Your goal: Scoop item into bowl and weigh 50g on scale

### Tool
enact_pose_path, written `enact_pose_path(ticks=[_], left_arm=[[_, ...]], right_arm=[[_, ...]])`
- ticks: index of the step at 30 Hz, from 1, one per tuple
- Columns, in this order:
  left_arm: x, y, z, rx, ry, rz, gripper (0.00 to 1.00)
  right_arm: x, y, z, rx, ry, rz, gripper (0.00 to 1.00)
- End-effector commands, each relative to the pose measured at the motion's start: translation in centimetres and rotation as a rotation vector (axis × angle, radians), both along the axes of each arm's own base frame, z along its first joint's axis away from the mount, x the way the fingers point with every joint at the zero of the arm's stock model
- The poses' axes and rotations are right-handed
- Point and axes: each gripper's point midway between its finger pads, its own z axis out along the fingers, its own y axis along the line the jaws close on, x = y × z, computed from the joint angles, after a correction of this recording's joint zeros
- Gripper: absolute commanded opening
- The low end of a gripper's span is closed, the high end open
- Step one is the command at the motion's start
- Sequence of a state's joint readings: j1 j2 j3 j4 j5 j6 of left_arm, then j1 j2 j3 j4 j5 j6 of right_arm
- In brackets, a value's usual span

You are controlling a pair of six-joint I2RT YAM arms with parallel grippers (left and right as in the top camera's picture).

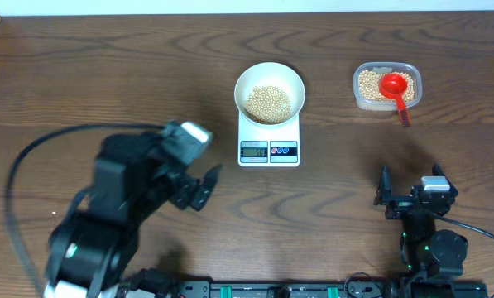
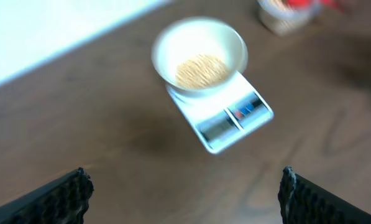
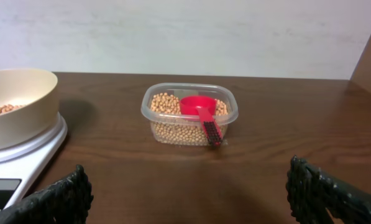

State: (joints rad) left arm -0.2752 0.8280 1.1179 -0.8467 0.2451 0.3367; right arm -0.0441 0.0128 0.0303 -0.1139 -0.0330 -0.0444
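If more beans are needed, it all comes down to the red scoop. It's sitting in the clear tub toward the far right of the counter, straight out from the right pincer. The handle's long axis runs back toward the near edge, hanging over the tub's rim, so I'd guess it's an easy head-on grab for the right arm. The left pincer is just left of the scale. Both pincers are spread wide and empty.

The white bowl sits on the scale, mid-counter toward the far edge. There's a shallow heap of little tan beans in its bottom, nowhere near full. The display is small, but it looks to be at about 50g.
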Motion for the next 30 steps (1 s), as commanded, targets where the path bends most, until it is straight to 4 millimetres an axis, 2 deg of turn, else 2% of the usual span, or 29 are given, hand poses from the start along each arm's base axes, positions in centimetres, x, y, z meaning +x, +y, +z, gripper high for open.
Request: enact_pose_path(ticks=[1,5,10,18,24,30], left_arm=[[-0.6,2.7,1.5,-0.012,-0.095,0.11,0.98],[-1.9,6.1,2.8,-0.019,-0.258,0.253,0.98],[-2.8,7.9,2.5,-0.029,-0.431,0.341,0.98],[-2.6,9.6,-1.0,-0.05,-0.591,0.424,0.98],[-1.6,11.0,-4.3,-0.043,-0.668,0.483,0.98],[0.0,11.9,-7.7,-0.046,-0.666,0.519,0.98]], right_arm=[[0.0,0.1,-0.1,0.006,-0.002,0.004,0.99],[0.0,0.1,-0.1,0.006,-0.002,0.004,0.99],[0.0,0.1,-0.1,0.006,-0.002,0.004,0.99],[0.0,0.1,-0.1,0.006,-0.002,0.004,0.99],[0.0,0.1,-0.1,0.006,-0.002,0.004,0.99],[0.0,0.1,-0.1,0.006,-0.002,0.004,0.99]])
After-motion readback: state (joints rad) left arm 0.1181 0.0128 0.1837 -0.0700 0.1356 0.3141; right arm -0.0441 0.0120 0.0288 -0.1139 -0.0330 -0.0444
